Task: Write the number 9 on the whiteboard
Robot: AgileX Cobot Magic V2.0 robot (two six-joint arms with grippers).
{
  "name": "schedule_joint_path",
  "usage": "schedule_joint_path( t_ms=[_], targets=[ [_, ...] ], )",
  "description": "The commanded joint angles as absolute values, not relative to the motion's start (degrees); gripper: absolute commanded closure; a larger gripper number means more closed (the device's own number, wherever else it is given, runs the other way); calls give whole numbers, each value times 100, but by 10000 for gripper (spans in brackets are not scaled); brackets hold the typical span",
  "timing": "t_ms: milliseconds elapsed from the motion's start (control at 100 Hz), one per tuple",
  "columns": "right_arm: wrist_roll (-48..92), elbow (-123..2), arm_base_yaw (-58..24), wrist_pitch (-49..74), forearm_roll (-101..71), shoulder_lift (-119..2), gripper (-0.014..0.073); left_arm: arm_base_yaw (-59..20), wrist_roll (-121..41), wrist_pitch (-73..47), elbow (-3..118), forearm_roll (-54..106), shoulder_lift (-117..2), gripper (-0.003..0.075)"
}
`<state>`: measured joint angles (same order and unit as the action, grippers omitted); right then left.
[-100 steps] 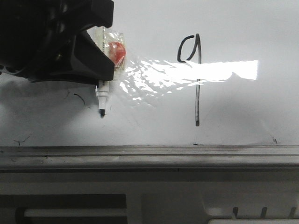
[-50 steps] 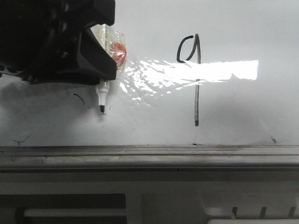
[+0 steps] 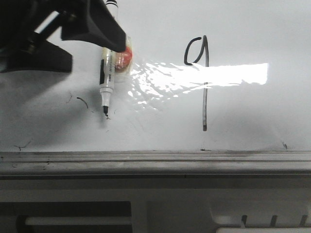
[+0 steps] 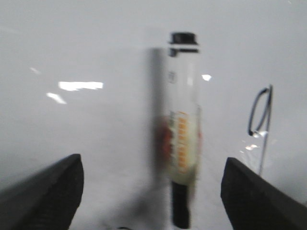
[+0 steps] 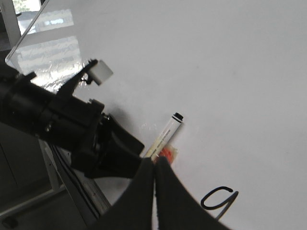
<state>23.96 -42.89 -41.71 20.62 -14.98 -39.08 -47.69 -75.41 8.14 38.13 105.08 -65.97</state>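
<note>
The number 9 (image 3: 205, 104) is drawn in black on the whiteboard (image 3: 252, 29), a small loop over a long stem. It also shows in the left wrist view (image 4: 264, 143) and the right wrist view (image 5: 228, 205). A white marker (image 3: 106, 77) with a black tip and an orange-red taped patch stands tip-down against the board, left of the 9. My left gripper (image 4: 151, 191) is open wide, with the marker (image 4: 183, 124) between the jaws and touching neither. My right gripper (image 5: 154, 165) is shut and empty, off the board.
A grey metal rail (image 3: 155, 162) runs along the board's bottom edge. A bright wrinkled glare patch (image 3: 194, 77) crosses the 9's stem. Small stray black marks (image 3: 82, 102) lie left of the marker tip. A grey frame with slots lies below the rail.
My left gripper has opened and let go of the marker, and its fingers have moved up and apart. The marker's body now shows, tip at about the same spot.
</note>
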Motion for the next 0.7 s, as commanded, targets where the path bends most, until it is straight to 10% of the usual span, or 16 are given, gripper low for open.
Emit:
schedule_joint_path(
  t_ms=[0,300,690],
  targets=[
    [2442,-4280,-4140,1809,-1374,-3551,657,-4706,-7604,1135,3790,10675,-6048,190],
    [2442,-2735,-4140,1797,-896,-1652,638,-4706,-7688,705,2372,10675,-3681,741],
    [2442,-2470,-4140,1809,-896,-896,638,-4706,-7693,356,1785,10670,-2580,739]
  ],
)
